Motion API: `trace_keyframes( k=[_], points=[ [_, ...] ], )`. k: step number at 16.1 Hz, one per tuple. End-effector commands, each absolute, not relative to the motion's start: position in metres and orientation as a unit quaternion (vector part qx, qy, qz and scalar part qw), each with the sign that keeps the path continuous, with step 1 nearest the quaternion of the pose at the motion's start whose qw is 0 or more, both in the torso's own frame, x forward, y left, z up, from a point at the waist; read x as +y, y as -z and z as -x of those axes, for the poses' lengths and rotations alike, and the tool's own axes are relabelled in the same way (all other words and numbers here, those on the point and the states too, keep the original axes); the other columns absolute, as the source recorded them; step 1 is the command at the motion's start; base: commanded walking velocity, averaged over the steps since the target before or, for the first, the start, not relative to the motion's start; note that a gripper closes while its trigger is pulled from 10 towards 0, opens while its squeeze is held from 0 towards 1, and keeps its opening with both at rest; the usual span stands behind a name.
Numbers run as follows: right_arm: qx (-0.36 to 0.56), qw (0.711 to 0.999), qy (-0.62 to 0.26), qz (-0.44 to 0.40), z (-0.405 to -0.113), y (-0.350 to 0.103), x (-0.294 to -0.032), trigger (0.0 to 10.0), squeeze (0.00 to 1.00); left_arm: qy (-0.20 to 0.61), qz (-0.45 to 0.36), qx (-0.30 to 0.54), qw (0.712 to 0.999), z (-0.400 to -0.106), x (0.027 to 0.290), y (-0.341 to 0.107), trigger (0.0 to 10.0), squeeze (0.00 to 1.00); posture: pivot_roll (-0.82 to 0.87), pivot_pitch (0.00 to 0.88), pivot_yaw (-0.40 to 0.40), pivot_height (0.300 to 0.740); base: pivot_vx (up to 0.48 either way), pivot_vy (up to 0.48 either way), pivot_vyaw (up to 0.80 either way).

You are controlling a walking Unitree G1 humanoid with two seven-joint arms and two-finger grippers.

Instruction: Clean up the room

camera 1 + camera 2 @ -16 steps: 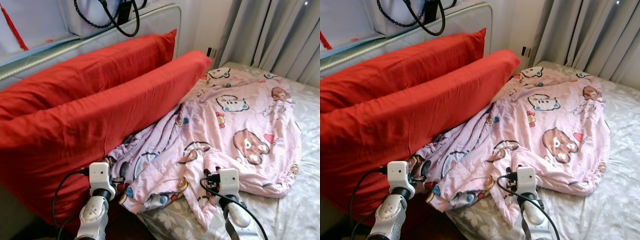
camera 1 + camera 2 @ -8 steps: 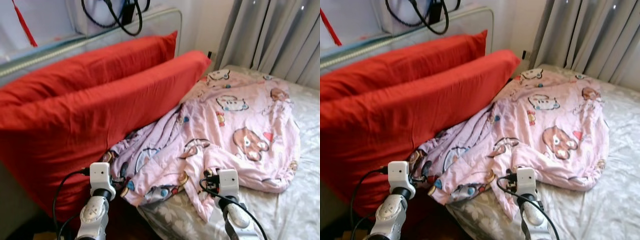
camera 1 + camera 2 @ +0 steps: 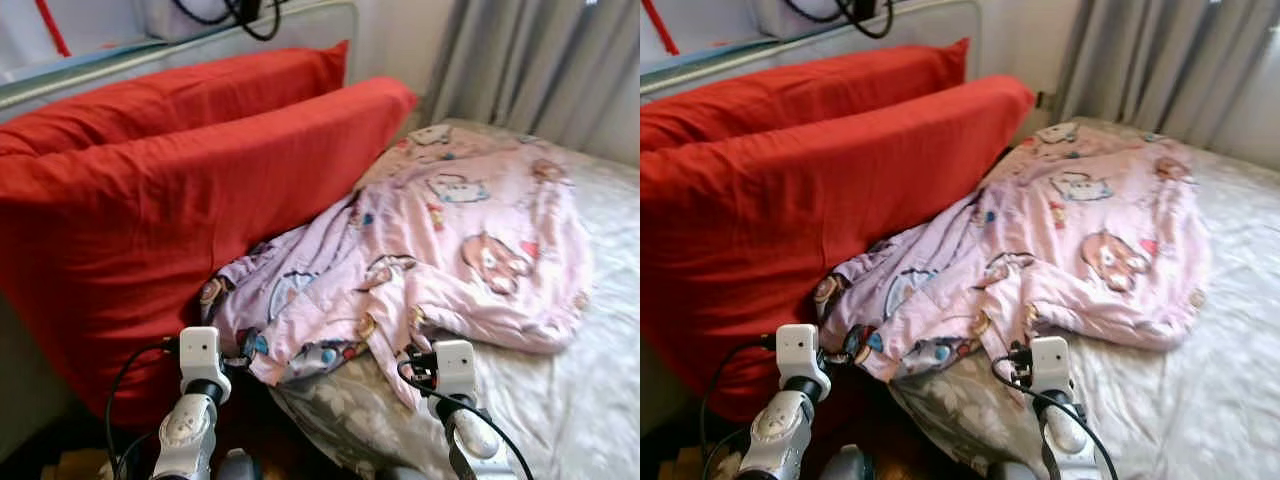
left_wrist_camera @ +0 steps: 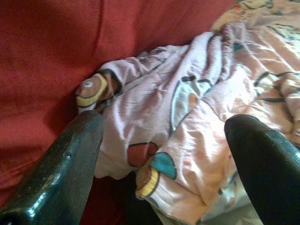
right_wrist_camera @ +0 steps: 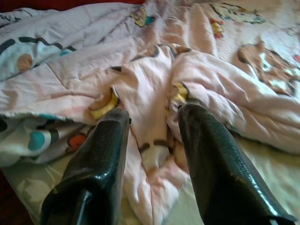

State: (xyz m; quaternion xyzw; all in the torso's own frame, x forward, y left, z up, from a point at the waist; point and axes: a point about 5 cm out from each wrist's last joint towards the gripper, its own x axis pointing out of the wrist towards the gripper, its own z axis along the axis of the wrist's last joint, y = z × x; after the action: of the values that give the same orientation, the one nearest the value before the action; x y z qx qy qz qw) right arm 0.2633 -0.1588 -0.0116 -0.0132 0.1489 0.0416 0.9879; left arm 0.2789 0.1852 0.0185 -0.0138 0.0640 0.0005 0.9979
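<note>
A pink cartoon-print blanket (image 3: 460, 230) lies crumpled across the grey flowered bed (image 3: 590, 400), its near edge bunched at the bed's corner. Two big red pillows (image 3: 180, 190) lean against the headboard on the left. My left gripper (image 4: 164, 126) is open, fingers wide apart, just short of the blanket's bunched end where it meets the front pillow. My right gripper (image 5: 154, 112) is open too, its fingertips (image 5: 115, 119) close to the blanket with a loose pink fold lying between them. Both silver arms rise from the bottom of the eye views.
Grey curtains (image 3: 540, 60) hang behind the bed at the far right. A pale headboard (image 3: 300, 20) with black cables runs behind the pillows. Dark floor (image 3: 250, 440) shows below the bed's near corner, between my arms.
The whole picture has shifted and blurred, so the camera has moved: the bed's near corner and the floor show more. Both grippers stay at the blanket's near edge.
</note>
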Motion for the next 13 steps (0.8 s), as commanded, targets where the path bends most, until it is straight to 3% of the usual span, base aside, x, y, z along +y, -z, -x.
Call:
trace_keyframes(
  k=[1,13],
  points=[
    [0.161,0.986,-0.042,0.011,-0.2601,0.0156,-0.1593,10.0,0.0,0.001,0.018,0.07,0.997,-0.2802,0.1861,-0.0184,10.0,0.0,0.02,0.045,-0.04,0.652,0.0,0.0,0.0],
    [0.189,0.981,-0.044,0.008,-0.2508,0.0251,-0.1604,10.0,0.0,0.02,0.022,0.095,0.995,-0.2794,0.1841,-0.0126,10.0,0.0,0.03,0.063,-0.04,0.652,0.0,0.0,0.0]
  ],
)
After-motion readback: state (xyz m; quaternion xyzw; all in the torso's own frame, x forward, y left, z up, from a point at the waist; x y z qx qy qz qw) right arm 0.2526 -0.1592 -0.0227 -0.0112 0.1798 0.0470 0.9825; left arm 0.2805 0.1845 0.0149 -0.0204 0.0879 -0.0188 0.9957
